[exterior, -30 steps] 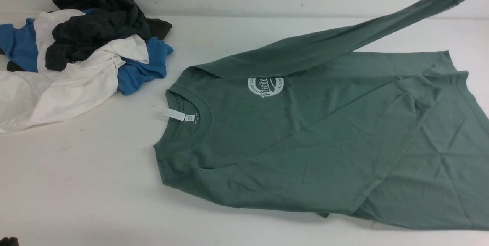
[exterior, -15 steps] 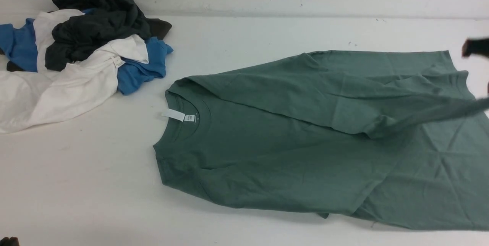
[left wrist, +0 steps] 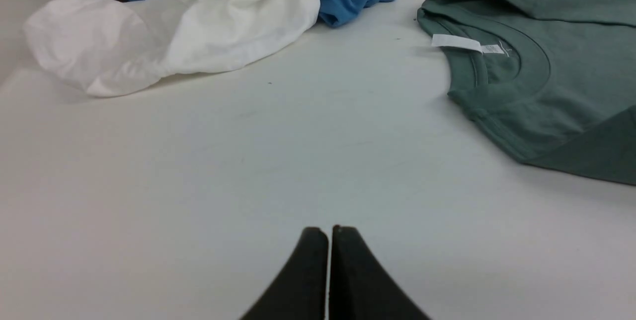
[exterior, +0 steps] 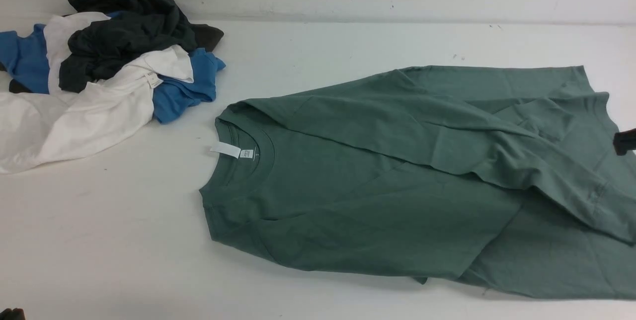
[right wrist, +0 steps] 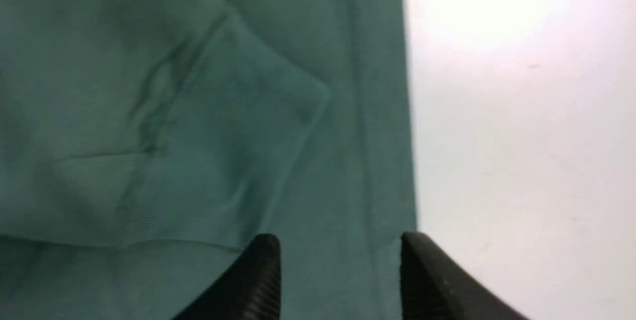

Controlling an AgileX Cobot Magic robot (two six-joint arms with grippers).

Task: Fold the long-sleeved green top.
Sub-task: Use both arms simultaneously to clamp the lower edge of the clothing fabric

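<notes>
Green cotton top point(exterior: 377, 200) now has its raised sleeve point(exterior: 571, 176) laid down across it, right hand point(right wrist: 340, 243) released, left hand point(left wrist: 330, 230) clenched on nothing

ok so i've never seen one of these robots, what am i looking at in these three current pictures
It's a robot with two arms, each ending in a gripping tool. The front picture looks forward from between the arms; the other two come from cameras on its wrists.

On the white table lies a green long-sleeved top, partly folded over itself. On the robot's left is a pile of white, blue and black clothes.

Nothing is held: the left tool is shut over bare table, and the right tool is open above the top.
</notes>
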